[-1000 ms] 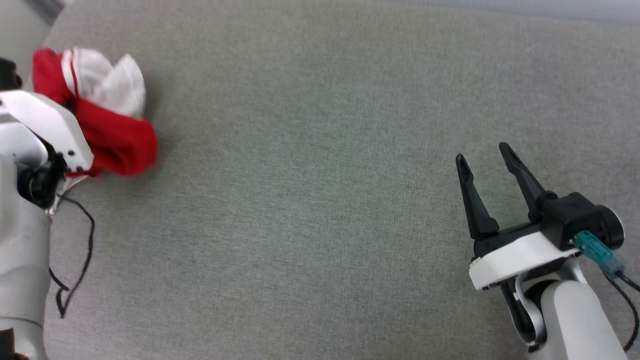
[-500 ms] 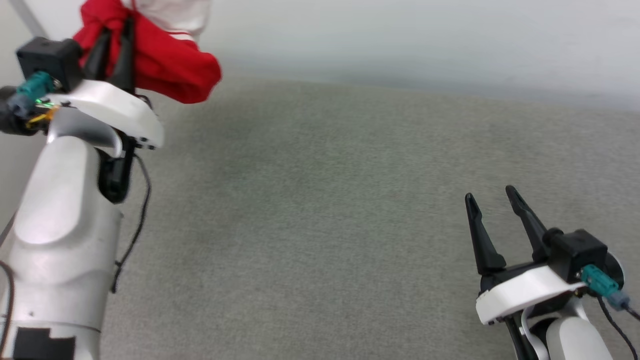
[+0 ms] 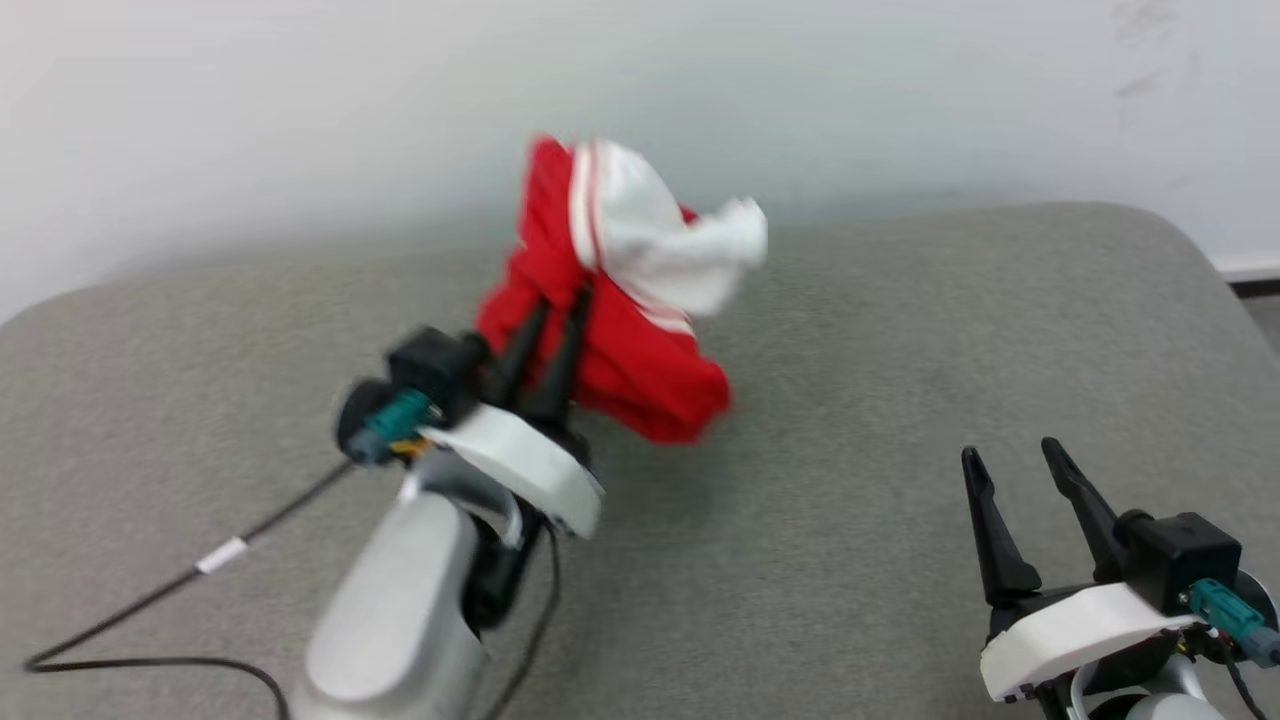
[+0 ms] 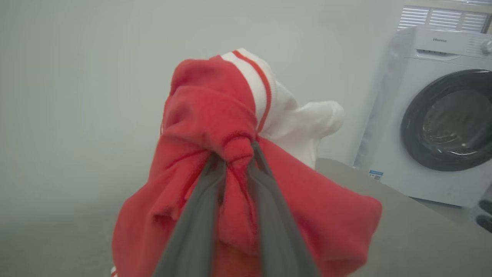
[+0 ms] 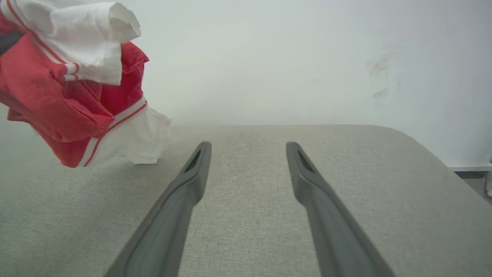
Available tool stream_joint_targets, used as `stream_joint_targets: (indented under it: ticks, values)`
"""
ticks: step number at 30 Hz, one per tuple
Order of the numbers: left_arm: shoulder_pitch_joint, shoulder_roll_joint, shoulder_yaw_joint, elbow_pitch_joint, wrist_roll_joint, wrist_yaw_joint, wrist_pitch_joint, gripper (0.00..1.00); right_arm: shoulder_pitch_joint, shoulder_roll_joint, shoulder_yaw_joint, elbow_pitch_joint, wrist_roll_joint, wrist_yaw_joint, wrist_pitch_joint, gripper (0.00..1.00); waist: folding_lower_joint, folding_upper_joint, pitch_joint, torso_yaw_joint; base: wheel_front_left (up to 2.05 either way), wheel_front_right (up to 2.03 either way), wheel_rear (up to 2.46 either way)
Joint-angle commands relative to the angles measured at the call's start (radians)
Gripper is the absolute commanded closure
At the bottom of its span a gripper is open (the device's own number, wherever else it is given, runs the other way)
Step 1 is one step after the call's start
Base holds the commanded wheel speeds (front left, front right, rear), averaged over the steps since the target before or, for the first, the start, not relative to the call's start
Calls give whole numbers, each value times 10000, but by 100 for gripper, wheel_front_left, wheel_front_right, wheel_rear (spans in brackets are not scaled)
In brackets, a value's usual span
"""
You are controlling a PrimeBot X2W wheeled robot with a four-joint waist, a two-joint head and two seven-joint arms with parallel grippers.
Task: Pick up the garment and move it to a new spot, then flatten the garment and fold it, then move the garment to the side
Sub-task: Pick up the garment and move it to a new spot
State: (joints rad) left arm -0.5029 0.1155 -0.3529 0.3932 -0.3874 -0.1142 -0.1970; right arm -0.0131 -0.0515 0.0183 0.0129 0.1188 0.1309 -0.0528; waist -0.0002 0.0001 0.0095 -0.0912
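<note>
Left fingers (image 4: 192, 231): drawn close together, pinching a bunched knot of red cloth between their tips.
Left gripper (image 3: 558, 305) (image 4: 236, 154): clamped on the garment; fingertips buried in the fabric in the head view.
Garment (image 3: 640, 350) (image 4: 200, 115) (image 5: 57, 96): crumpled red bundle with a white sleeve and red-and-white striped trim, hanging from the left gripper.
Garment, position: held up over the middle of the grey padded surface (image 3: 850, 560), toward its far edge and left of centre.
Garment, contact: lowest white fold sits close to the surface in the right wrist view; cannot tell if it touches. Outline blurred in the head view.
Left arm: pale forearm rises from the near edge, left of centre, angled toward the far edge.
Cable: tagged black cable (image 3: 222, 554) trails from the left wrist across the near-left part of the surface.
Right fingers (image 5: 173, 207): spread wide, nothing between them.
Right gripper (image 3: 1010, 452) (image 5: 249, 146): at the near-right corner of the surface, fingers pointing toward the far edge, well apart from the garment.
Surface: grey woven fabric, rounded far-right corner, bare around the right gripper.
Backdrop: pale wall (image 3: 300, 120) runs behind the far edge, with faint scuff marks toward its right side.
Beyond the surface: white front-loading washing machine (image 4: 434, 115) with a dark round door, seen in the left wrist view.
</note>
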Motion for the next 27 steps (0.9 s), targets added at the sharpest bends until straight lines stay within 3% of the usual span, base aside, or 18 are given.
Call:
stream_joint_targets:
  ticks: [1, 9, 10, 11, 12, 19, 27]
  values:
    - [128, 11, -58, -21, 6, 3, -23, 100, 91, 16, -30, -56, -37, -3, -7, 0, 2, -1, 25, -386, 0, 0, 0]
    - [1803, -519, -1549, 973, -202, 87, 248, 100, 208, 19, -61, -297, 113, -3, 139, 0, 2, -1, 452, -865, 0, 0, 0]
    - [1897, -540, -1628, 1111, -228, 102, 191, 93, 231, 19, -108, -336, 121, -3, 132, 0, 2, -1, 510, -827, 0, 0, 0]
    - [1870, -553, -1698, 1204, -146, 160, 76, 55, 255, 19, -155, -350, 109, -3, 139, 0, 2, -1, 550, -769, 0, 0, 0]
    - [1866, -560, -1781, 1345, -52, 180, -17, 0, 278, 19, -172, -356, 106, -3, 143, 0, 2, -1, 562, -700, 0, 0, 0]
    - [1809, -472, -1787, 947, 342, 316, -604, 0, 380, 18, -342, -360, 16, -3, 224, 0, 2, -1, 343, -59, 0, 0, 0]
    - [2492, -270, -812, -950, 611, 1147, -679, 0, 726, 17, -609, -431, -1, -3, 273, 0, 2, -1, -145, 633, 0, 0, 0]
